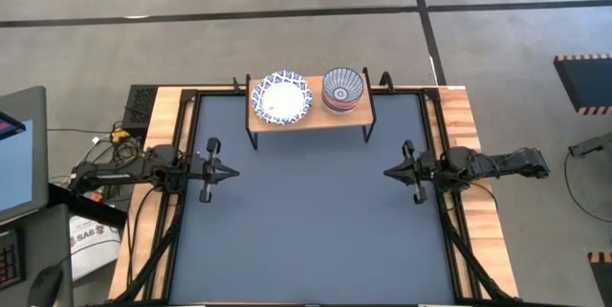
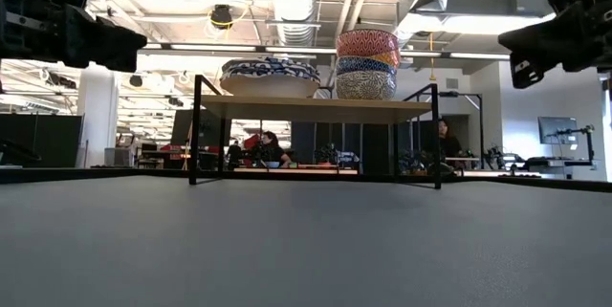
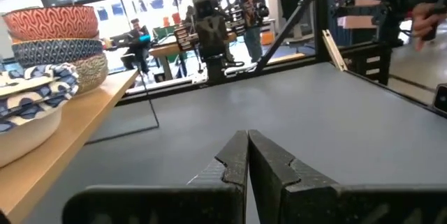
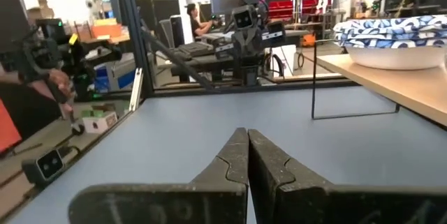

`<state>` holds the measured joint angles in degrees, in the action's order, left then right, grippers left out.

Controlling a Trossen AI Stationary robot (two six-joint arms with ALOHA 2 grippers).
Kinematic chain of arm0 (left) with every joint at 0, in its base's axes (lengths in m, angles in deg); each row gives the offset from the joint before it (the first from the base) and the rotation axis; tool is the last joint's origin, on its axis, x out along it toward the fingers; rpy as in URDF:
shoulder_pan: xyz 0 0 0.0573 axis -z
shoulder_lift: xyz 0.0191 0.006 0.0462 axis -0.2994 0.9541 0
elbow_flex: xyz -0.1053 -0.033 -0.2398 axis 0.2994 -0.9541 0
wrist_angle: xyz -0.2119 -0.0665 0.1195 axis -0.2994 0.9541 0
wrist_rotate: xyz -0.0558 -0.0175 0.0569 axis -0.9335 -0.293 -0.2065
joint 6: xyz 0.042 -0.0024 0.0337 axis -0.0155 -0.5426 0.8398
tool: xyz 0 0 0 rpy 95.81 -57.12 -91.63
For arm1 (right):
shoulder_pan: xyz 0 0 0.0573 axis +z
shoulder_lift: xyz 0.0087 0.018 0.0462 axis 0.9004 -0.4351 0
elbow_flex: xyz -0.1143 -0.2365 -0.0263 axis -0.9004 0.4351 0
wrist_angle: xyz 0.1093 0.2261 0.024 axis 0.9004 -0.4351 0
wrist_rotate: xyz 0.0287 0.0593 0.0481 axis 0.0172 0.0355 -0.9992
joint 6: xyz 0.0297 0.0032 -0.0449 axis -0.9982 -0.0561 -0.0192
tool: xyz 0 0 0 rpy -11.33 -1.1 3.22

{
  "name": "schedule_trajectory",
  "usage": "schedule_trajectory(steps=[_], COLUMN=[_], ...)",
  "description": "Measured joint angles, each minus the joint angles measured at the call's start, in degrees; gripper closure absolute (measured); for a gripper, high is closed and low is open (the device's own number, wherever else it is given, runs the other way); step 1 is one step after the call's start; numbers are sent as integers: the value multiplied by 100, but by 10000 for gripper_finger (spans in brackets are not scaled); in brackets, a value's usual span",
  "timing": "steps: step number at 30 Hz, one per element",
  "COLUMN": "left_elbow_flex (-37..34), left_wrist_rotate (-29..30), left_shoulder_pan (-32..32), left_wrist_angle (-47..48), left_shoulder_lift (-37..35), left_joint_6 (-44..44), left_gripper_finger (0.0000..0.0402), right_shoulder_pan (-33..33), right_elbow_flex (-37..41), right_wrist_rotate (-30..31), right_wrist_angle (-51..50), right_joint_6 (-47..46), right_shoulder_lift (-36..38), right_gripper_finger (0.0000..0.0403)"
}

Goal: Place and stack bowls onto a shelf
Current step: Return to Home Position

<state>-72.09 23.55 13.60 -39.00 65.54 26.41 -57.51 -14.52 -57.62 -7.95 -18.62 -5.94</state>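
Observation:
The shelf (image 1: 308,114) stands at the table's far edge on thin black legs. On its wooden top rest a stack of wide blue-and-white bowls (image 1: 281,98) on the left and a stack of smaller bowls (image 1: 343,89) on the right, the striped grey-blue one showing from above and the red one (image 2: 367,41) topmost in the low view. My left gripper (image 1: 235,173) is shut above the table's left side. My right gripper (image 1: 387,172) is shut above the right side. Both point toward the middle and hold nothing.
The dark tabletop (image 1: 316,230) lies between the two arms and in front of the shelf. Black frame rails and wooden boards (image 1: 469,125) run along the table's sides. People sit at desks in the room beyond (image 2: 263,146).

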Motion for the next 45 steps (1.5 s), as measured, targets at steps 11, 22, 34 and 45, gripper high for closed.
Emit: schedule_trajectory(steps=[11, 22, 34, 45], left_elbow_flex=[-4, 17, 33, 39], left_wrist_rotate=[411, 913, 915, 920], left_shoulder_pan=[-1, -3, -3, -3], left_wrist_angle=[30, 223, 259, 270], left_shoulder_lift=[0, 2, 2, 2], left_joint_6=[-1173, -1511, -1497, -1481], left_gripper_finger=[401, 401, 401, 401], right_shoulder_pan=[-10, -11, -11, -9], right_elbow_flex=[7, 11, 17, 22], right_wrist_rotate=[-56, -50, -43, -41], right_wrist_angle=[-71, -107, -118, -122], right_joint_6=[189, 189, 186, 180], right_shoulder_lift=[-13, -13, -13, -13], right_gripper_finger=[358, 356, 355, 355])
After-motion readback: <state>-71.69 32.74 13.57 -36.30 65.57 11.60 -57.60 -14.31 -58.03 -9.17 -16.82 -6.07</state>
